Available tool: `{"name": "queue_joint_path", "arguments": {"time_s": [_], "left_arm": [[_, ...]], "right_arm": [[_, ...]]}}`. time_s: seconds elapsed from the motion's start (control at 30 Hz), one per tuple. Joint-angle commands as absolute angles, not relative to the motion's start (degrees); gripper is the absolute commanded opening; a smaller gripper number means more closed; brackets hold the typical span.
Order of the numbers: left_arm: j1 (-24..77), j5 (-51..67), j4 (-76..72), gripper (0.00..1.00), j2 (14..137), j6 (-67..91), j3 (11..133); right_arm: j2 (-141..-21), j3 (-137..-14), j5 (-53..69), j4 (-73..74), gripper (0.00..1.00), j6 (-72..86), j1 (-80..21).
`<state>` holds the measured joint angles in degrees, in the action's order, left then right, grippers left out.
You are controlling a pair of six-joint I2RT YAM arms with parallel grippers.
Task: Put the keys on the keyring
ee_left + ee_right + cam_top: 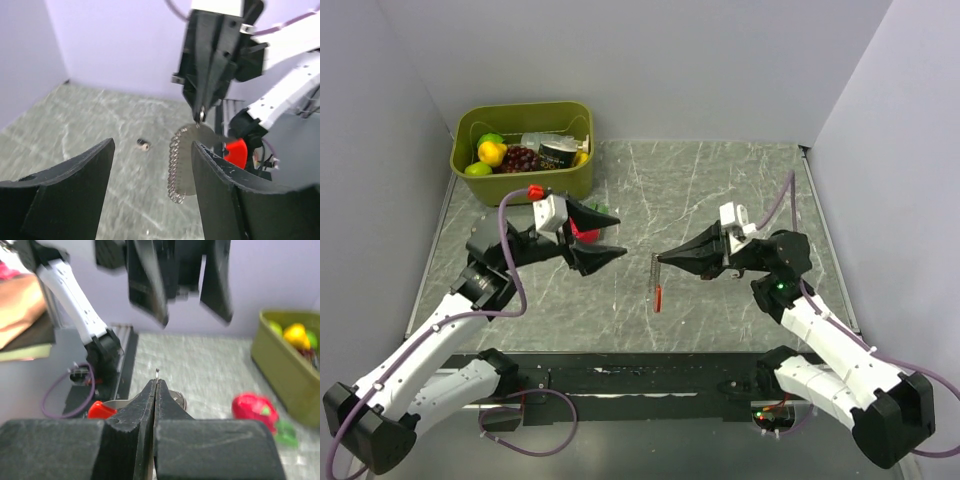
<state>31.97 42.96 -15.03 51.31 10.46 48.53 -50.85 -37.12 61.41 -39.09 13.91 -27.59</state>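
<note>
My right gripper (661,259) (157,381) is shut on the keyring (656,283), pinching its thin wire at the very tip. The silvery chain loop (173,170) hangs down from that tip above the table, with the red fob (236,152) (101,409) at its lower end. A flat silvery blade (194,150) hangs with the chain; I cannot tell whether it is a key. My left gripper (620,234) (153,144) is open, just left of the keyring. The chain hangs close to its right finger (215,185) without being held.
A red strawberry toy (585,233) (250,407) with green leaves lies on the table under the left gripper. An olive bin (570,185) (285,375) of toy fruit stands at the back left. A small metal piece (144,145) lies on the marbled table.
</note>
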Motion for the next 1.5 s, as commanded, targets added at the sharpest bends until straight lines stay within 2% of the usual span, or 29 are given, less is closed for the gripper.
{"name": "queue_joint_path", "arguments": {"time_s": [0.0,0.17,0.3,0.7,0.93,1.23,1.47], "left_arm": [[31.99,51.58,-32.34,0.68,51.24,17.13,45.62],[32.86,56.86,-39.53,0.65,55.02,22.49,46.31],[35.94,54.15,-36.93,0.62,55.81,19.35,48.60],[41.13,47.38,-29.71,0.48,58.88,12.92,51.94],[41.92,47.72,-28.30,0.41,60.82,11.86,54.23],[42.80,47.46,-28.65,0.34,61.08,11.60,55.37],[43.33,46.67,-27.95,0.33,60.91,10.64,56.16]], "right_arm": [[-53.34,-36.83,64.51,-68.07,0.00,31.61,-26.11],[-60.37,-37.96,63.28,-93.80,0.00,51.04,-24.70],[-62.84,-40.43,65.48,-93.87,0.00,54.49,-24.52],[-57.22,-37.88,61.00,-82.98,0.00,44.57,-24.26],[-54.85,-37.53,60.12,-77.44,0.00,40.35,-24.26],[-52.56,-37.09,58.01,-69.53,0.00,35.51,-24.26],[-50.36,-36.91,54.76,-60.40,0.00,30.77,-24.43]]}}
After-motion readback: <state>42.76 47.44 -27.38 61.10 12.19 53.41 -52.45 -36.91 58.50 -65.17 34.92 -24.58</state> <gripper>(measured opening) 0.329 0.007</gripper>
